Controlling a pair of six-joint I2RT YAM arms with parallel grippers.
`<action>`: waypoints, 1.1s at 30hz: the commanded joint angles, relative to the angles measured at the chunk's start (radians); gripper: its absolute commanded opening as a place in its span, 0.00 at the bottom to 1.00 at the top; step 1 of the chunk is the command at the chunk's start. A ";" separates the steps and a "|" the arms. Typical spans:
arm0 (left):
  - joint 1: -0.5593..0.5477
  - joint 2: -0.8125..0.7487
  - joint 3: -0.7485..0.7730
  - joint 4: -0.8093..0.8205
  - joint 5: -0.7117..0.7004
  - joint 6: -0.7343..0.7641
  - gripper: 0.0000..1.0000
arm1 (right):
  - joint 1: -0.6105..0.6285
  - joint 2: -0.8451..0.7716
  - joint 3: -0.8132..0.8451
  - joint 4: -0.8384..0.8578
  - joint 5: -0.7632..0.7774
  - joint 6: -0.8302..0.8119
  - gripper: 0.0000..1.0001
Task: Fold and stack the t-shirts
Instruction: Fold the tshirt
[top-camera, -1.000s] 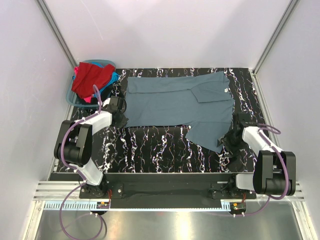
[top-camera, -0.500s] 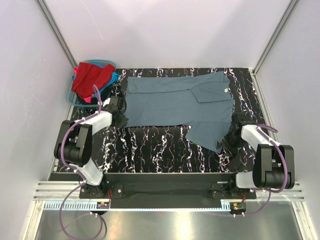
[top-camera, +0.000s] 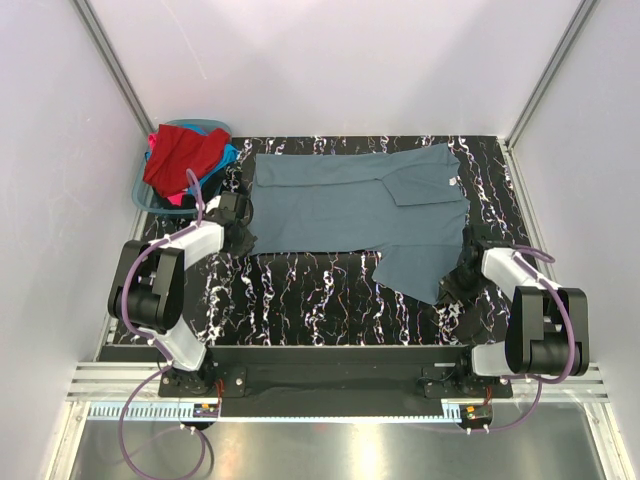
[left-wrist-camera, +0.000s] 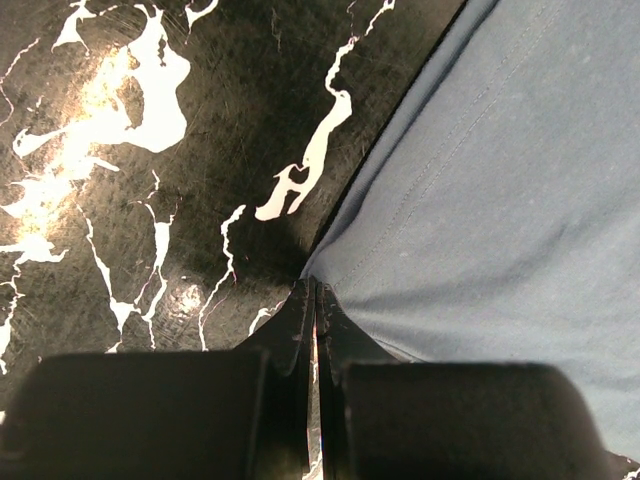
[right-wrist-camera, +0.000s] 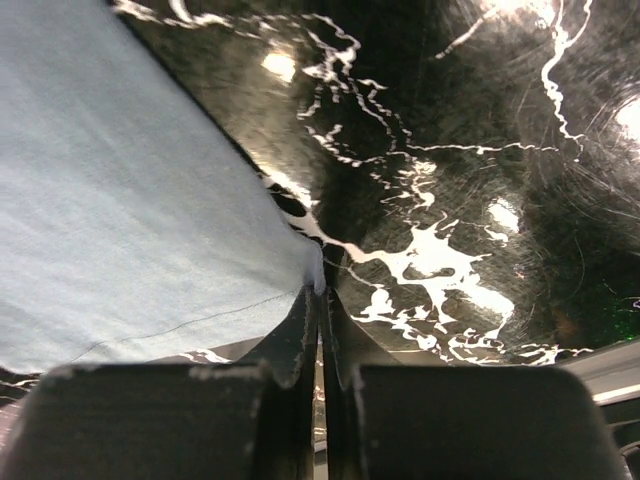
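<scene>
A slate grey-blue t-shirt (top-camera: 360, 205) lies spread across the black marbled table, with its right part folded over. My left gripper (top-camera: 243, 238) sits at the shirt's near left corner. In the left wrist view the left gripper (left-wrist-camera: 316, 285) is shut, with the corner of the t-shirt (left-wrist-camera: 500, 180) pinched at its tips. My right gripper (top-camera: 448, 290) is at the shirt's near right corner. Seen from the right wrist, the right gripper (right-wrist-camera: 320, 290) is shut on the hem corner of the t-shirt (right-wrist-camera: 130, 200). A red t-shirt (top-camera: 180, 155), a bright blue one (top-camera: 228, 155) and a pink one (top-camera: 175, 200) are piled in the basket.
The teal-blue plastic basket (top-camera: 143, 196) stands at the table's far left corner, just behind the left arm. White walls and metal frame posts enclose the table on three sides. The marbled table top (top-camera: 310, 300) shows bare in front of the shirt.
The right gripper has edged in to the shirt's near right corner and its jaws have closed on the hem. The left arm and the shirt have stayed put.
</scene>
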 joint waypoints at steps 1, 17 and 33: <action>-0.017 -0.042 0.048 -0.020 -0.014 0.036 0.00 | 0.003 -0.023 0.072 0.000 0.016 -0.002 0.00; -0.042 -0.110 0.214 -0.184 -0.114 -0.030 0.00 | 0.001 -0.039 0.429 -0.044 0.100 -0.036 0.00; 0.001 0.013 0.375 -0.192 -0.148 -0.056 0.00 | -0.071 0.153 0.762 -0.017 0.145 -0.148 0.00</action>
